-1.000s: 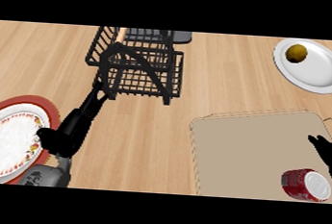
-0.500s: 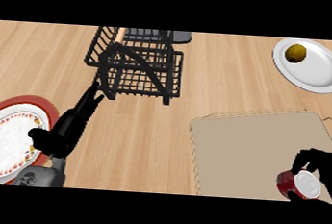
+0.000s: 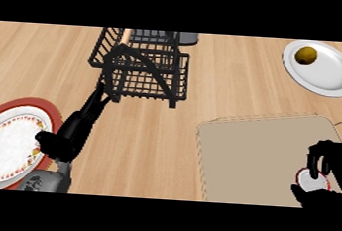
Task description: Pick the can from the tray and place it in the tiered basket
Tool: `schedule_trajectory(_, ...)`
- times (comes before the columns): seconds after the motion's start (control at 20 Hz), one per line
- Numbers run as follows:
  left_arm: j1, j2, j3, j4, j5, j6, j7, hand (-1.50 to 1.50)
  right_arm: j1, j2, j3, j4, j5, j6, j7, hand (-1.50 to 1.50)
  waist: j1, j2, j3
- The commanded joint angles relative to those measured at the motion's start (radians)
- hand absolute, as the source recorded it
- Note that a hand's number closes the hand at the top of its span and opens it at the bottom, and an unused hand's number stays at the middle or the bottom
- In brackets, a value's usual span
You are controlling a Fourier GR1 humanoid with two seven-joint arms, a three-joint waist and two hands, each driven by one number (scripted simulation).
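From the head view, looking down, there is a wooden table [image 3: 227, 93]. A flat tan tray [image 3: 259, 152] lies on the table at the right side, near the bottom.

The can [image 3: 313, 179] is on the tray, close to its right edge. It has a white top and a bit of red on its side. The right hand [image 3: 341, 160] is black and it is on the can. Its fingers [image 3: 320, 152] bend over the can from above and its thumb comes up from below, so the hand is wrapped around the can. I cannot tell if the can is lifted off the tray or sits on it.

The black wire tiered basket [image 3: 145, 81] stands on the table near the top, left of the middle. It is well apart from the tray and the can.

The left hand [image 3: 71, 135] is at the left side, low down. Its fingers are straight and apart from the thumb, and they point up at the basket. The tips are just beside the basket's bottom corner. This hand holds nothing.

A plate with a red rim [image 3: 11, 140] lies at the left edge, just beside the left hand. A white plate [image 3: 332, 73] lies in the top right corner, with a small round brown-yellow thing [image 3: 307, 55] on it.
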Motion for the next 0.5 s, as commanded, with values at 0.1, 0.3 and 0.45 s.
schedule_trajectory(0.1,0.016,-0.018,-0.021,0.019,-0.013,-0.008,0.022,0.0,-0.219,0.077,-0.007,0.382,0.078,-0.037,-0.166,1.5,0.019,0.014,-0.004)
schedule_trajectory(0.3,0.031,-0.015,-0.005,0.035,-0.021,-0.01,-0.003,0.0,-0.303,0.157,-0.065,0.369,0.063,-0.079,-0.167,1.5,0.004,0.01,-0.005)
schedule_trajectory(0.45,-0.006,-0.015,0.002,0.027,-0.001,-0.015,0.049,0.0,-0.338,0.236,-0.12,0.319,-0.061,-0.111,-0.189,1.5,0.0,0.009,-0.005)
